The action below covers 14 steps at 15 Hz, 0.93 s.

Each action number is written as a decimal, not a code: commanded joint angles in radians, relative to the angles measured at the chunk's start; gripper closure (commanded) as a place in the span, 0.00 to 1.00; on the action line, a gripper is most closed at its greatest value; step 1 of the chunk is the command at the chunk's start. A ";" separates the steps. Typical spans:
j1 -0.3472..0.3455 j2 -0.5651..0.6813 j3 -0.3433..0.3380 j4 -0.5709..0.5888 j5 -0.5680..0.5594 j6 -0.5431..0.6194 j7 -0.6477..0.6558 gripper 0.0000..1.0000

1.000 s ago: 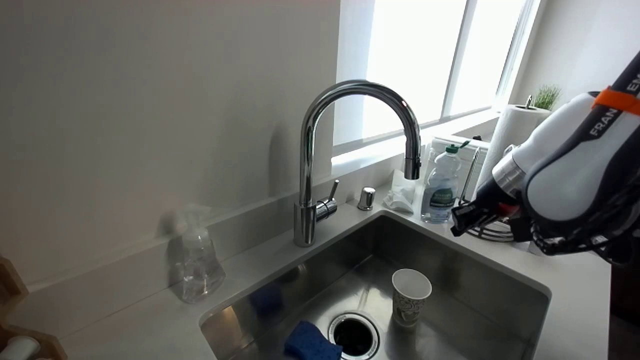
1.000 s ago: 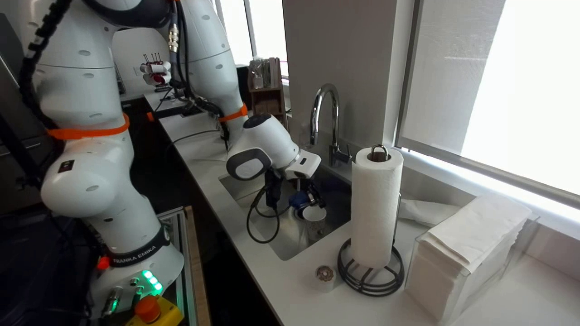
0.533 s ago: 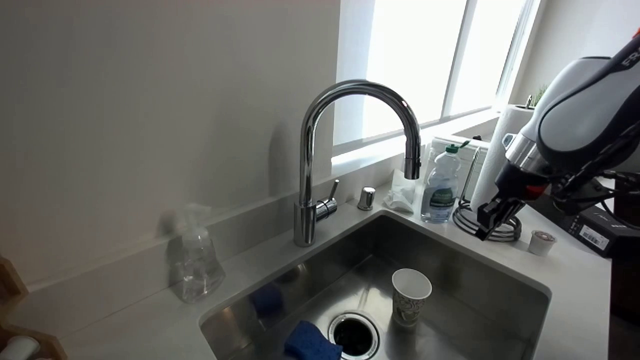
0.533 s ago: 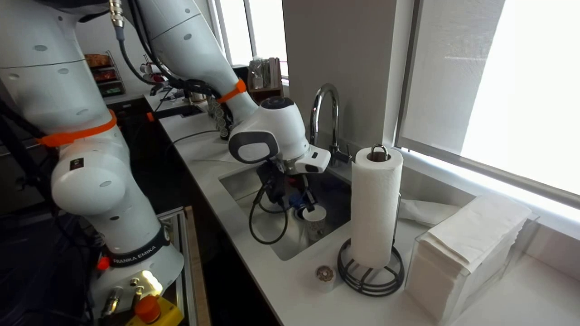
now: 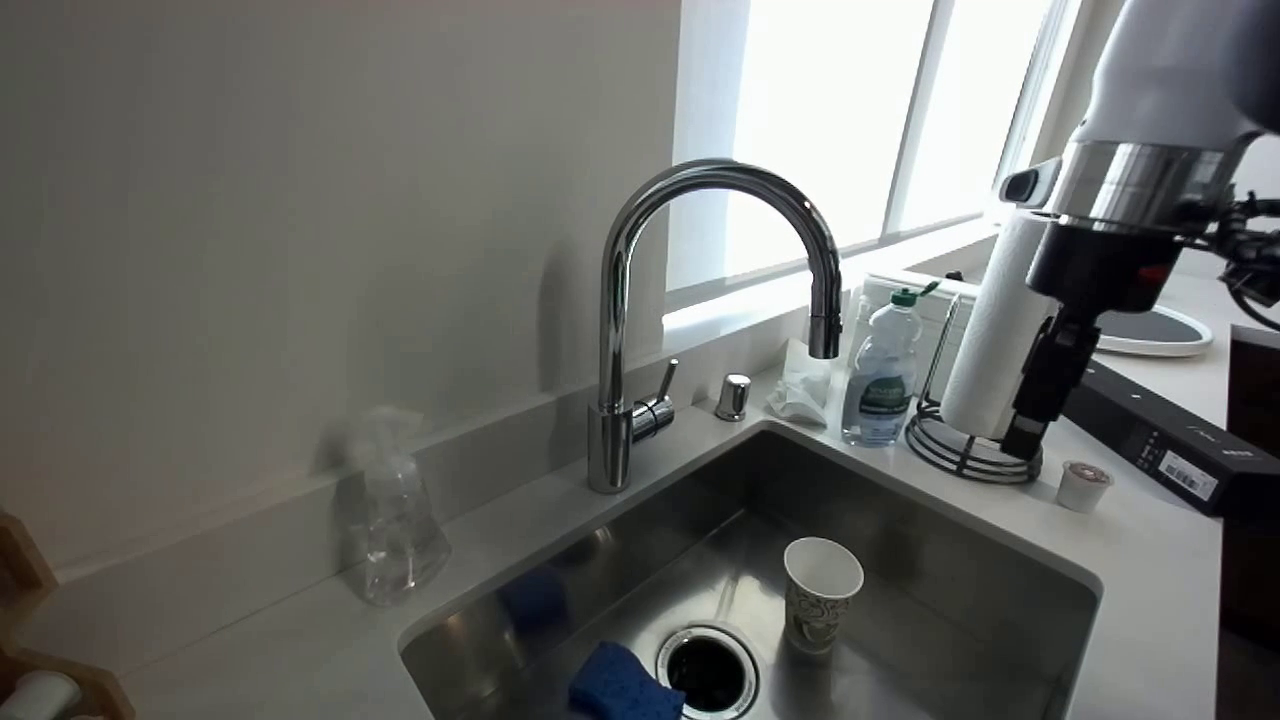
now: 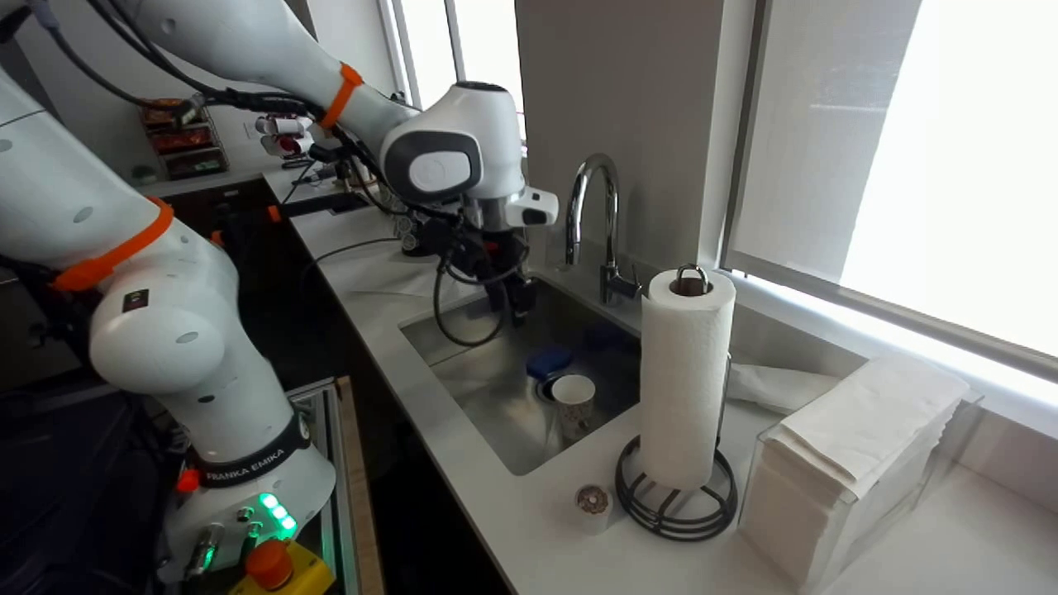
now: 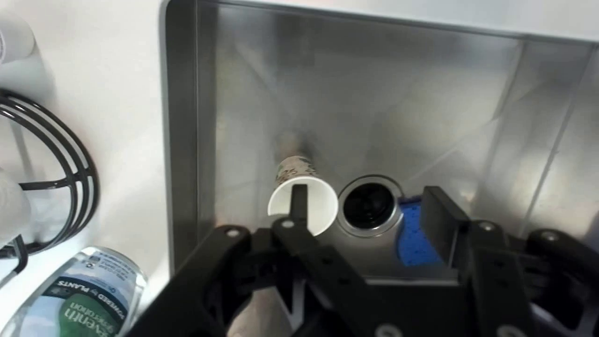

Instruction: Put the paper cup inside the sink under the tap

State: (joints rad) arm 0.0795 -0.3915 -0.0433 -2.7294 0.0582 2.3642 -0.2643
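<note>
The white paper cup (image 5: 820,590) stands upright in the steel sink (image 5: 930,640), beside the drain (image 5: 706,672). Straight above it in both exterior views is the spout end of the chrome tap (image 5: 612,330). My gripper (image 7: 367,201) is open, high over the basin, with nothing between its fingers. In the wrist view the left finger (image 7: 299,199) covers part of the cup (image 7: 323,206) but appears well above it. An exterior view shows the gripper (image 6: 522,310) up and away from the cup (image 6: 573,401).
A blue sponge (image 5: 625,685) lies by the drain. On the counter are a soap bottle (image 5: 882,380), a paper-towel roll (image 6: 686,388) on a wire stand, a small pod (image 5: 1083,486), a black box (image 5: 1190,450) and a clear pump bottle (image 5: 400,530).
My arm has risen and drawn away from above the cup, and the gripper now points more steeply downward. Cup, sponge and tap have not moved.
</note>
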 commanded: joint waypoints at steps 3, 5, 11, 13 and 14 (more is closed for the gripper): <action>0.076 -0.342 0.117 0.013 0.036 -0.333 0.145 0.00; 0.102 -0.440 0.150 0.055 0.086 -0.432 0.245 0.00; 0.094 -0.523 0.189 0.117 0.093 -0.492 0.327 0.00; 0.094 -0.530 0.189 0.112 0.094 -0.492 0.331 0.00; 0.094 -0.526 0.188 0.111 0.094 -0.492 0.331 0.00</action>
State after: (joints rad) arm 0.1794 -0.9171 0.1409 -2.6210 0.1485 1.8760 0.0712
